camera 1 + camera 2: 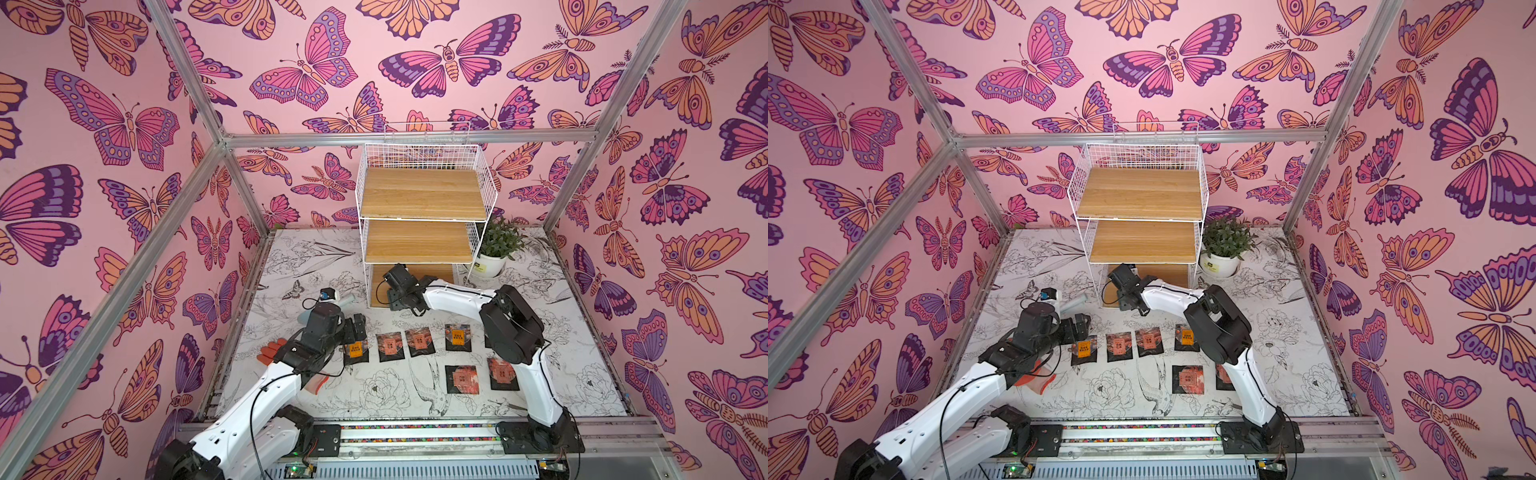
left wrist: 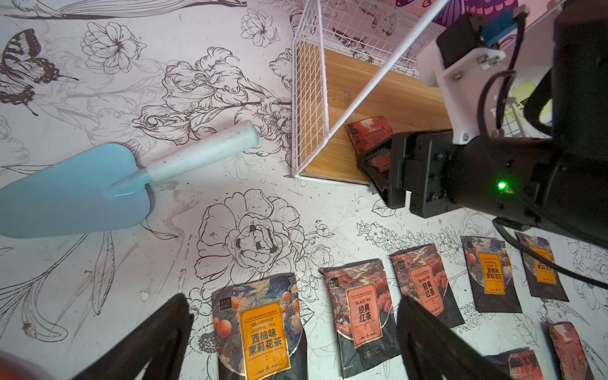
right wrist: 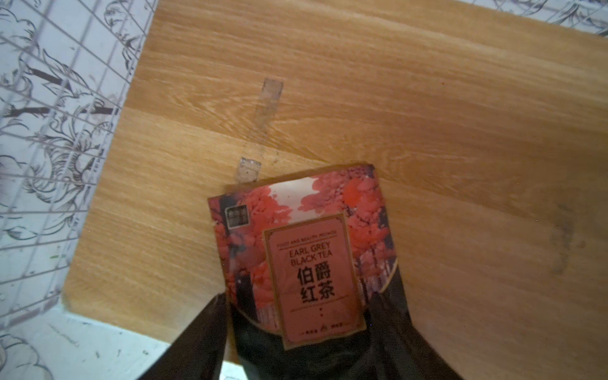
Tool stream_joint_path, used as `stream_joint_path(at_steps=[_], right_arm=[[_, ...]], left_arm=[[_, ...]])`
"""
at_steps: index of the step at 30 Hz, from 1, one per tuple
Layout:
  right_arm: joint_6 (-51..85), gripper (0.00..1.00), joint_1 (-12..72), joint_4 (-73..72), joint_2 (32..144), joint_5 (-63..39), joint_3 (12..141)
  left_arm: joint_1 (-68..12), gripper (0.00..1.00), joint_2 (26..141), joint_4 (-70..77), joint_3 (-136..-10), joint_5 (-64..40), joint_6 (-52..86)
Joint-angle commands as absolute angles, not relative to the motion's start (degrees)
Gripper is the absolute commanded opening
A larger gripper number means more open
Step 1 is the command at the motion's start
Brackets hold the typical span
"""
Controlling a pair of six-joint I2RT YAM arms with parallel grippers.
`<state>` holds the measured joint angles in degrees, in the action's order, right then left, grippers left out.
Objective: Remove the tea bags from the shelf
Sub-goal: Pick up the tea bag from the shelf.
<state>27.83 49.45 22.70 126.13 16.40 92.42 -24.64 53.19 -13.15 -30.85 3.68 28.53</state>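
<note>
Tea bag (image 3: 309,260) lengthwise into shelf (image 3: 427,131), top end inward; right gripper (image 3: 299,299) straddles bottom end; left gripper (image 2: 292,302) open.

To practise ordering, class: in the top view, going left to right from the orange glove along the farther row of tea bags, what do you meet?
Orange glove → first orange-label tea bag → first pink tea bag → second pink tea bag → second orange-label tea bag. The right arm hides the rest.

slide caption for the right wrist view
Right gripper straddling an earl grey tea bag over a shelf board
</note>
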Motion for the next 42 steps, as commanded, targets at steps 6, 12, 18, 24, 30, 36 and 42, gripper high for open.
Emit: stream_joint_path(at_steps=[6, 12, 18, 24, 30, 36, 42], right_arm=[[28.65, 0.53, 48.70, 35.54, 131.33, 13.65, 95.21], [29.01, 0.39, 47.84, 36.02, 132.07, 11.37, 95.50], [29.52, 0.12, 46.89, 37.59, 133.86, 8.09, 97.00], [28.79, 0.00, 46.87, 37.79, 133.70, 7.27, 97.57], [26.66, 0.00, 47.11, 36.46, 128.63, 8.20, 94.05], [22.69, 0.00, 47.67, 35.90, 123.89, 7.34, 90.81], [18.96, 0.00, 50.14, 35.68, 119.45, 7.86, 86.97]], left_arm=[[-24.27, 0.99, 53.61, -11.93, -30.69, 2.15, 28.14], [-24.26, 0.99, 51.80, -12.39, -29.71, 3.05, 28.24], [-24.27, 0.99, 50.84, -12.49, -29.01, 3.28, 28.56], [-24.26, 0.99, 50.37, -12.80, -28.83, 3.54, 28.33], [-24.26, 0.99, 50.29, -12.78, -29.51, 3.31, 28.17], [-24.26, 0.99, 49.54, -12.81, -29.63, 2.80, 28.56], [-24.25, 0.99, 47.45, -14.00, -29.60, 2.30, 29.29]])
